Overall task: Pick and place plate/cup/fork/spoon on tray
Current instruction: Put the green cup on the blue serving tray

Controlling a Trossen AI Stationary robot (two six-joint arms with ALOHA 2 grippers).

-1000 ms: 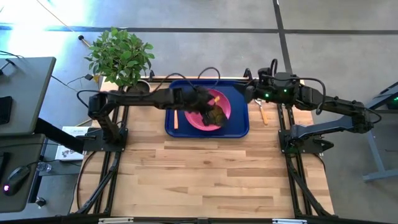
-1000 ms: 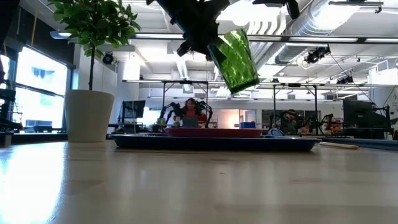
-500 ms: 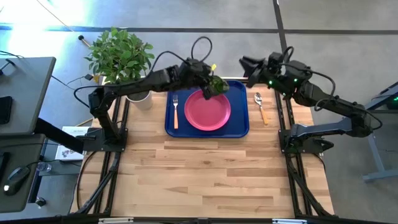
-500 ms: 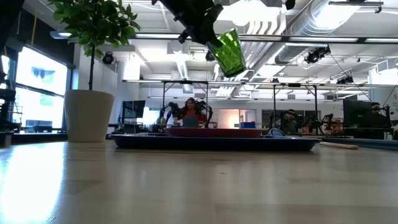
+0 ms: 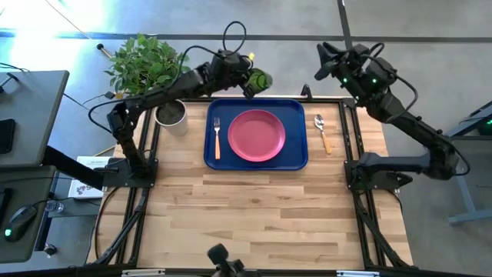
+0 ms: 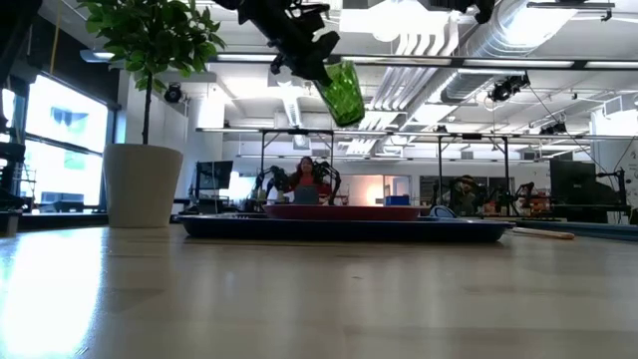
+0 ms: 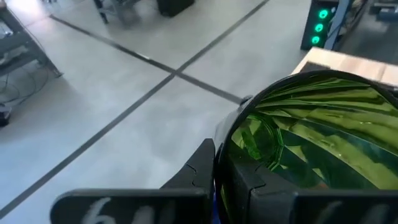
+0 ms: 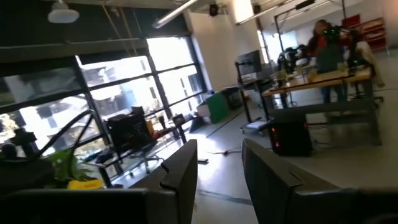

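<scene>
My left gripper (image 5: 247,77) is shut on the dark green cup (image 5: 259,79), high in the air over the tray's far edge; the cup also shows in the low view (image 6: 343,91), tilted. The pink plate (image 5: 256,135) lies flat in the middle of the dark blue tray (image 5: 300,158). The fork (image 5: 217,137) lies flat on the tray, left of the plate. The spoon (image 5: 322,131) lies on the table, right of the tray. My right gripper (image 8: 217,177) is open and empty, raised beyond the table's far right edge (image 5: 321,63). My left gripper holds the cup by its rim (image 7: 219,163), with one finger (image 7: 198,171) outside the wall and the other inside it. The cup is lifted clear and hangs tilted from the fingers (image 6: 343,91), high above the tray.
A potted plant (image 5: 150,69) in a grey-white pot (image 6: 143,184) stands at the table's far left corner. The near half of the wooden table (image 5: 254,215) is bare wood. A person sits at a bench in the room behind (image 6: 304,179).
My left gripper has carried the cup from above the plate up and toward the table's far edge, still shut on it; the cup stays tilted. My right gripper has risen and drawn back toward the far edge.
</scene>
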